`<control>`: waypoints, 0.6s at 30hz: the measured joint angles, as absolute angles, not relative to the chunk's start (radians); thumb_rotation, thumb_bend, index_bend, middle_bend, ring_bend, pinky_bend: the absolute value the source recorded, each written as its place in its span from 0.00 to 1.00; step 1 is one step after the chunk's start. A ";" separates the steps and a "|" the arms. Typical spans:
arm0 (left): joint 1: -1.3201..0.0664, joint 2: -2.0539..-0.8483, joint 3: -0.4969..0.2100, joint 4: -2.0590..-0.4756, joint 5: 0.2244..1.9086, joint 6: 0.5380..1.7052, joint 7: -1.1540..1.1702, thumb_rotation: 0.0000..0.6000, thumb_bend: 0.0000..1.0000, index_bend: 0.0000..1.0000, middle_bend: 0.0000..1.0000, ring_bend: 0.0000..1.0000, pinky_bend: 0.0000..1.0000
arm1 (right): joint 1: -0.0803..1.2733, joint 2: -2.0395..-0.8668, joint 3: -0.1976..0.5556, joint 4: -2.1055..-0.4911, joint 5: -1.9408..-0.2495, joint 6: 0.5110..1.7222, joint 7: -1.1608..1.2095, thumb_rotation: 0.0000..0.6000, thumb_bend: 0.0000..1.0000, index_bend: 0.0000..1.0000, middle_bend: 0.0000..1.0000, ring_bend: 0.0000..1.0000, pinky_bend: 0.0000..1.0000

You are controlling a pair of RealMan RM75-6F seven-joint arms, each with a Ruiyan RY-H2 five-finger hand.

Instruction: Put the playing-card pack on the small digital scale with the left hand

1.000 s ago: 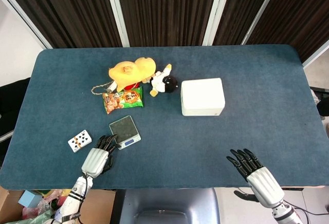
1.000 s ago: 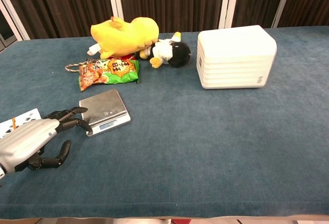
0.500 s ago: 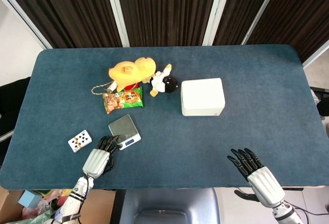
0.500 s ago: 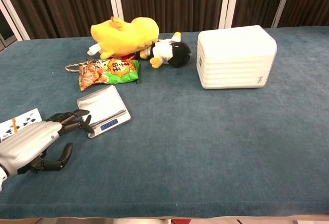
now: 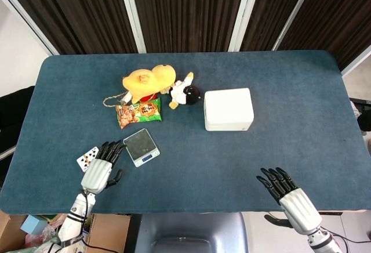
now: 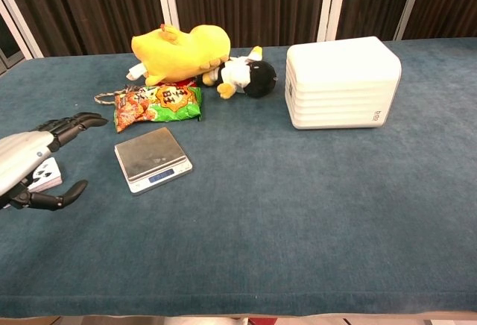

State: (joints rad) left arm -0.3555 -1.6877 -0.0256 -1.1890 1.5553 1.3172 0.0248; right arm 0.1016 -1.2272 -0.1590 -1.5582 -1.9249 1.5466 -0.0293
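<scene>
The playing-card pack point(image 5: 86, 159) point(image 6: 48, 173) lies flat on the blue table near the front left, partly covered by my left hand. My left hand point(image 5: 98, 169) point(image 6: 26, 161) hovers over it, fingers spread and holding nothing. The small silver digital scale point(image 5: 141, 146) point(image 6: 152, 158) sits just right of that hand, its pan bare. My right hand point(image 5: 288, 195) is open at the table's front right edge, far from both, and shows only in the head view.
Behind the scale lie a snack bag point(image 5: 138, 112) point(image 6: 157, 103), a yellow plush point(image 5: 148, 82) point(image 6: 181, 51) and a small black-and-white toy point(image 5: 185, 92) point(image 6: 246, 75). A white ribbed box point(image 5: 228, 109) point(image 6: 341, 81) stands at centre right.
My left hand has swung left from beside the scale to over the card pack. The scale has shifted a little and turned slightly. The right hand has stayed put.
</scene>
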 measured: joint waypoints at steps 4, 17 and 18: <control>-0.343 -1.657 -0.035 -1.207 1.486 1.281 0.082 1.00 0.38 0.06 0.00 0.00 0.00 | 0.102 -1.229 -0.161 -1.558 -1.928 1.543 -0.034 1.00 0.13 0.00 0.00 0.00 0.00; -0.309 -1.647 -0.096 -1.179 1.256 1.190 0.280 1.00 0.35 0.09 0.07 0.00 0.01 | 0.104 -1.232 -0.160 -1.559 -1.925 1.535 -0.040 1.00 0.13 0.00 0.00 0.00 0.00; -0.307 -1.648 -0.099 -1.180 1.248 1.191 0.288 1.00 0.35 0.10 0.10 0.01 0.02 | 0.104 -1.232 -0.160 -1.560 -1.926 1.535 -0.041 1.00 0.13 0.00 0.00 0.00 0.00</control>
State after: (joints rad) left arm -0.3074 -1.6475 -0.0987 -1.1802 1.2482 1.1909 0.2877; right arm 0.1037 -1.2321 -0.1598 -1.5597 -1.9255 1.5351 -0.0407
